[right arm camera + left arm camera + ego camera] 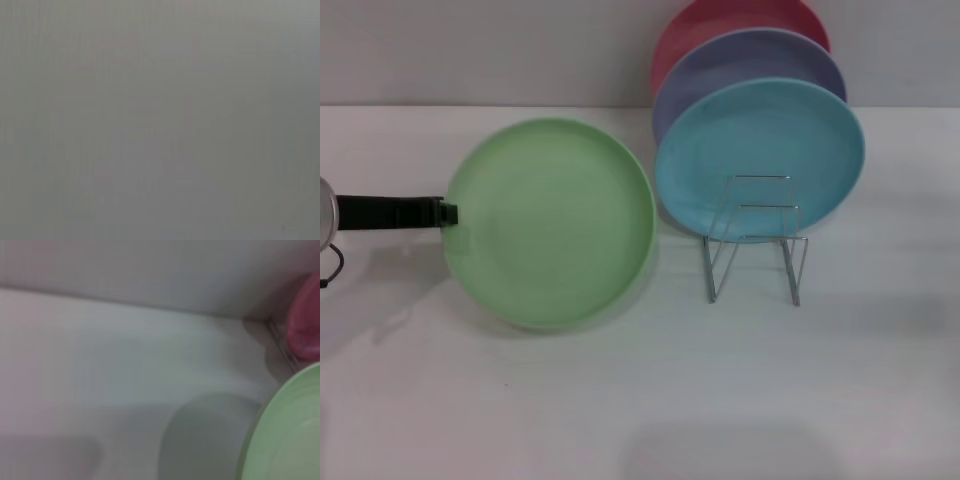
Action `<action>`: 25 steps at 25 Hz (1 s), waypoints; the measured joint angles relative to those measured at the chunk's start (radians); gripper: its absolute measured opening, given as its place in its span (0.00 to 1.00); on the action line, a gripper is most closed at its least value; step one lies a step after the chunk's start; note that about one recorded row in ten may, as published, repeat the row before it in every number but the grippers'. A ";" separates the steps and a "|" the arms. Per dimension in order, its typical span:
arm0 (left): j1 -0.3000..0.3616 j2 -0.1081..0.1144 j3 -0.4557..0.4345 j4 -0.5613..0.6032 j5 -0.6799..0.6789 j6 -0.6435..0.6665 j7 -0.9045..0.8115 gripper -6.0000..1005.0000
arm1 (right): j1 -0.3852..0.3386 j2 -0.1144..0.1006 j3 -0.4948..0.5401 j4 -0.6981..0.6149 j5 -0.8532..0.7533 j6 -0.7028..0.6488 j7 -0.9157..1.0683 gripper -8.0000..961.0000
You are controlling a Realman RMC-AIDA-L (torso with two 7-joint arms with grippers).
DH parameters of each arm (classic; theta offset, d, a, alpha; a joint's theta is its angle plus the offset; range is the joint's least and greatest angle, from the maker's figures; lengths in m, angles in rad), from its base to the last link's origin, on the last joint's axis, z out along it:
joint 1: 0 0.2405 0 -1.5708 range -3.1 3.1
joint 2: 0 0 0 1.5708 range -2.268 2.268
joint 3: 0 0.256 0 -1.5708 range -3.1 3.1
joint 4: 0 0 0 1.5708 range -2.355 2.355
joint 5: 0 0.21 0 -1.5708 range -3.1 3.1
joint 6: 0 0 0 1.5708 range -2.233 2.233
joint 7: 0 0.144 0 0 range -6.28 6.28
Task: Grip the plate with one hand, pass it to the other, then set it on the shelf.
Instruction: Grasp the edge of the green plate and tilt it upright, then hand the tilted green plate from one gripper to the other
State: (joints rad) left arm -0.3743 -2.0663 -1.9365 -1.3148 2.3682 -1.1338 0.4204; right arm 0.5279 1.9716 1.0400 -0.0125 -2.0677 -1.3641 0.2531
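Plate [552,222]: green, held off the table [620,400], face tilted toward the head camera, shadow beneath. Pinched at its left rim by left gripper [447,212], jaws clamped on the edge, dark fingers reaching in level from the left. In the left wrist view a green arc of plate [287,440] and part of the red plate seen, with shadow on the table below.

Shelf [756,236]: wire rack just right of plate, front slot free; blue plate [760,160] standing in it behind, purple plate [750,62] and red plate [740,25] further back.

Right gripper: not in view; right wrist view blank grey, jaw state cannot be told.

Judged: free right rim faces the right arm's side and the shelf, so handover grip belongs on that right edge, opposite the left jaws. Plate rim close to blue plate; risk of a knock.
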 joint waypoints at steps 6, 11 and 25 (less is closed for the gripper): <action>0.051 -0.001 0.023 0.028 -0.127 0.176 0.126 0.04 | 0.008 0.001 -0.001 0.000 0.000 0.019 -0.003 0.82; 0.076 -0.003 0.052 0.065 -0.264 0.315 0.260 0.04 | 0.014 0.001 0.000 0.004 0.000 0.045 -0.048 0.82; 0.145 -0.003 0.334 0.138 -0.776 0.851 0.768 0.04 | 0.027 0.000 0.000 0.006 0.000 0.079 -0.062 0.82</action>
State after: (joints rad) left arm -0.2297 -2.0695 -1.6021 -1.1765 1.5923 -0.2829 1.1881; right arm 0.5547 1.9714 1.0401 -0.0062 -2.0678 -1.2847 0.1914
